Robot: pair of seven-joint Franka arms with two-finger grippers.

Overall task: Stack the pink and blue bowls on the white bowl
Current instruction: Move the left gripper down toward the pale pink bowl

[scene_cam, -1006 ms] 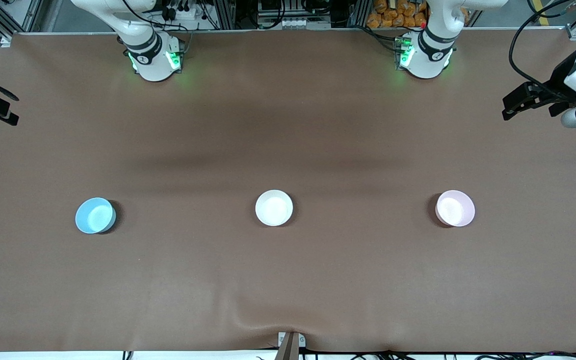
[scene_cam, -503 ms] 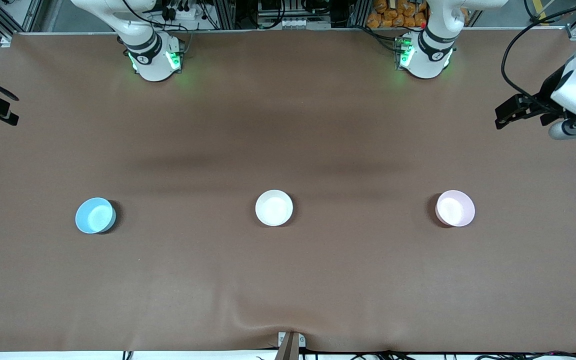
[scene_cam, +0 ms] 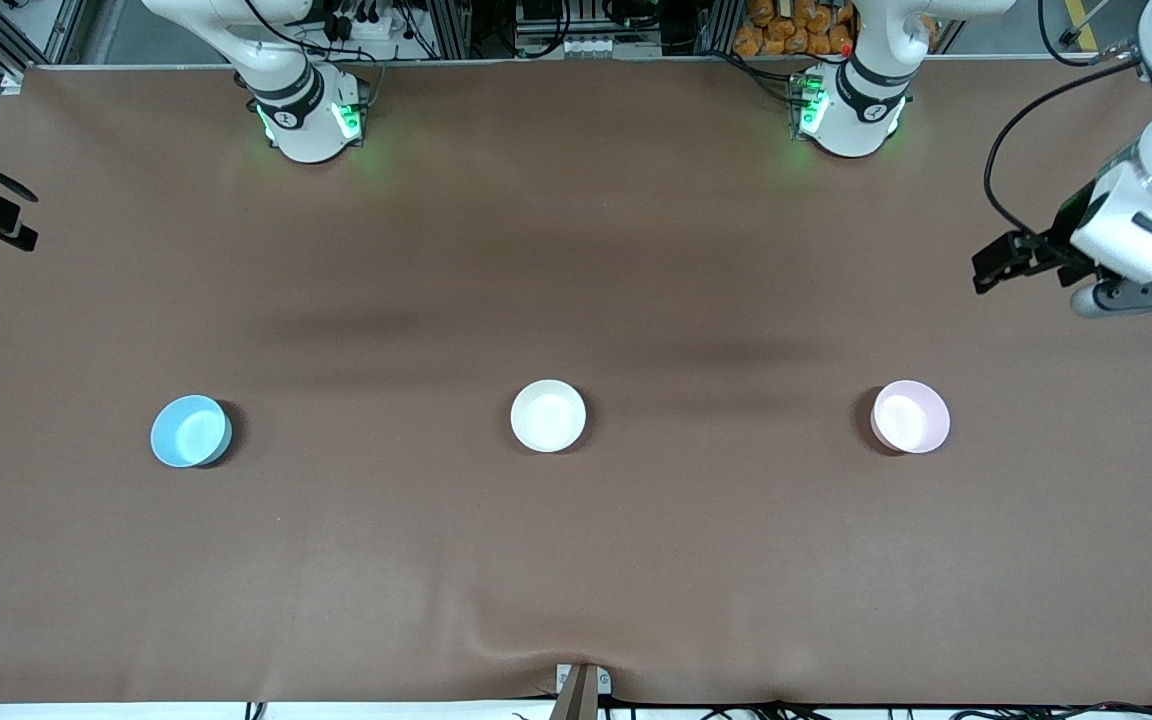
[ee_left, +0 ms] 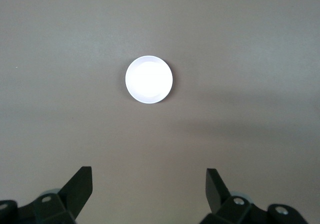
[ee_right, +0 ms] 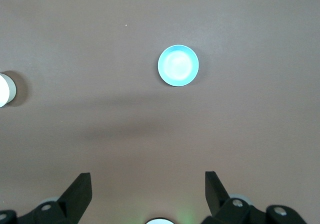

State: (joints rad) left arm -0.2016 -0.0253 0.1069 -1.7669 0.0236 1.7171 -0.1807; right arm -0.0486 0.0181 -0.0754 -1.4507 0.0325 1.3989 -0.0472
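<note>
The white bowl (scene_cam: 548,416) sits mid-table between your blue bowl (scene_cam: 191,431) and pink bowl (scene_cam: 910,416), all well apart. Your left gripper (ee_left: 149,184) hangs spread above the table's left-arm end; the right gripper (ee_right: 148,184) hangs spread over the table near the blue bowl.

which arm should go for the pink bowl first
The left. Its end effector, fingers open, hangs over the table at the left arm's end, where the pink bowl sits. The right end effector, also open, looks down on the blue bowl at the right arm's end.
</note>
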